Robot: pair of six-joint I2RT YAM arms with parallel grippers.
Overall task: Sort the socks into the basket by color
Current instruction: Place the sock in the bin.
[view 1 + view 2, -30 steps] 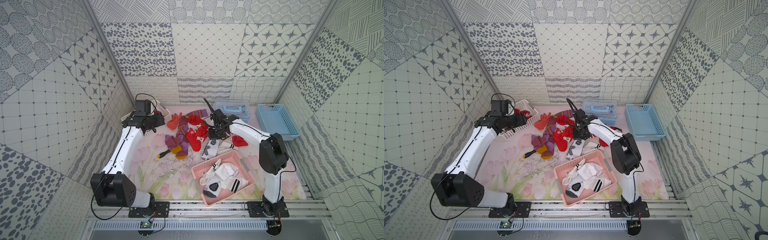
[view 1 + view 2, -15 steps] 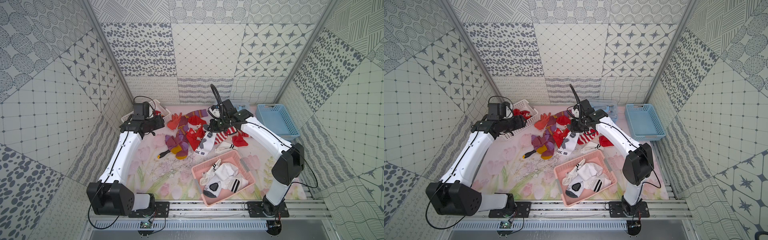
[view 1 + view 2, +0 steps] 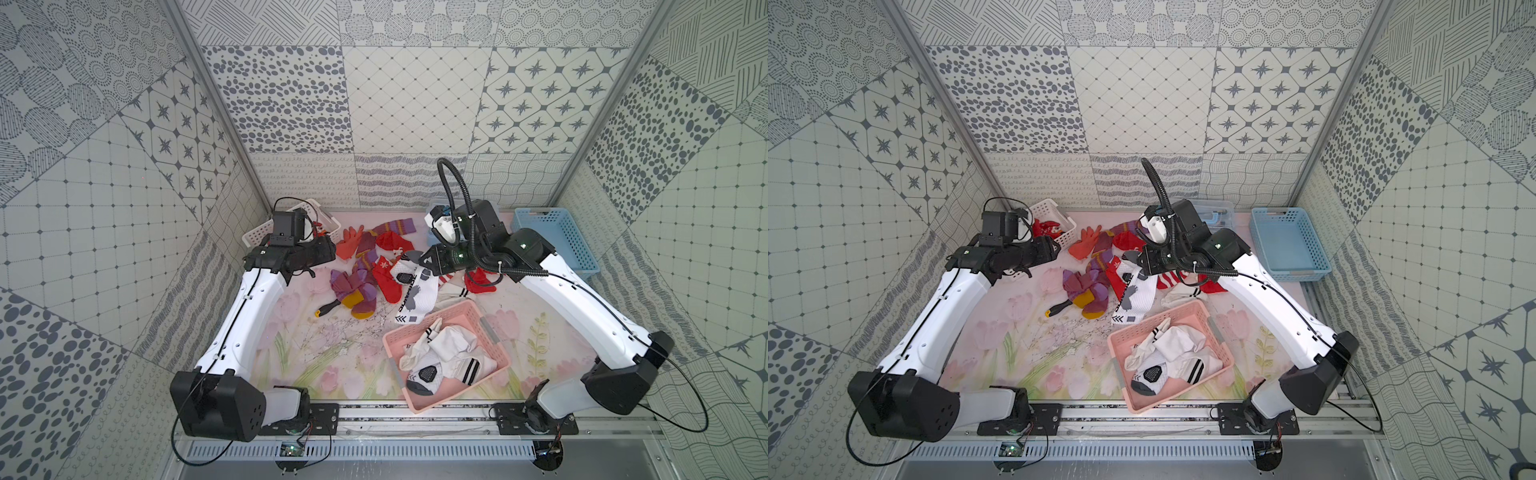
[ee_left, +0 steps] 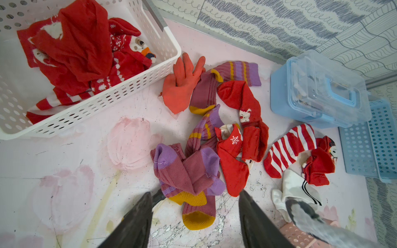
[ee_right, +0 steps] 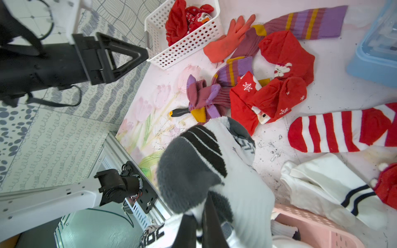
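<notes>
Right hand [image 5: 200, 216] pinches a white sock [image 5: 214, 163], apparently hanging above the table.

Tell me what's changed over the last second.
The right claw, shut on a white sock, has lifted it off the pile and swung it toward the pink basket. The left claw has stayed close by the white basket, jaws open and empty. The baskets and the other socks stayed put.
</notes>
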